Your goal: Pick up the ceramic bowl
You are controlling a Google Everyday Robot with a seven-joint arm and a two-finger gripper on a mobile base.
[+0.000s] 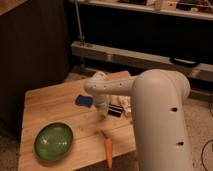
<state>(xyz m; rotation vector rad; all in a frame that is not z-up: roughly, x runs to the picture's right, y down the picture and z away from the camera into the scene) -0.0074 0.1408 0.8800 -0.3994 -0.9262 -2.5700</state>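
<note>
The ceramic bowl [53, 141] is round, shallow and glossy green with a darker rim. It sits near the front left of a wooden table [50, 102]. My white arm reaches in from the right, and the gripper [103, 107] hangs over the middle of the table, right of and beyond the bowl, well apart from it. It holds nothing that I can see.
An orange carrot [108, 151] lies near the table's front edge, right of the bowl. A blue object [84, 101] lies by the gripper. Small dark-and-white packets [118, 107] lie behind the arm. A metal shelf frame [135, 57] stands behind the table.
</note>
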